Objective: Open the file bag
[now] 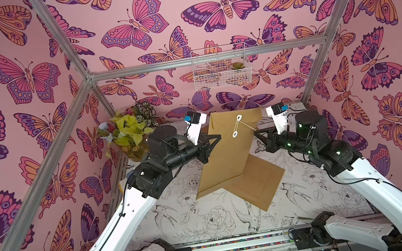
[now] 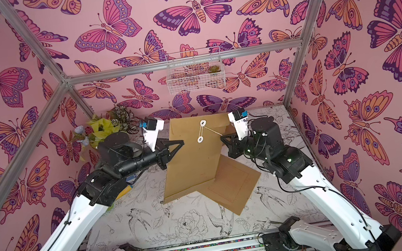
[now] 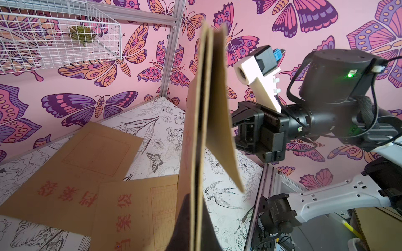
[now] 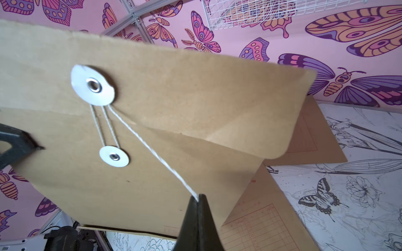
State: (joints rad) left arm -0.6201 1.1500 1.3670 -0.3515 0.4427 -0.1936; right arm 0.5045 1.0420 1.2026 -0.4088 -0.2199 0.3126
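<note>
Right wrist view: right gripper pinches the string, left gripper clamps the bag edge, so circle the taut string off the flap disc without jerking.

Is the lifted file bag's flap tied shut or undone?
Shut: flap lies down, string loops between both discs; right gripper pinches its free end.

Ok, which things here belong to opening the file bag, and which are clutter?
In play: lifted brown paper file bag; its white closure string; left gripper; right gripper.
Lying about: flat brown file bags; yellow-leaved plant; white wire basket.
</note>
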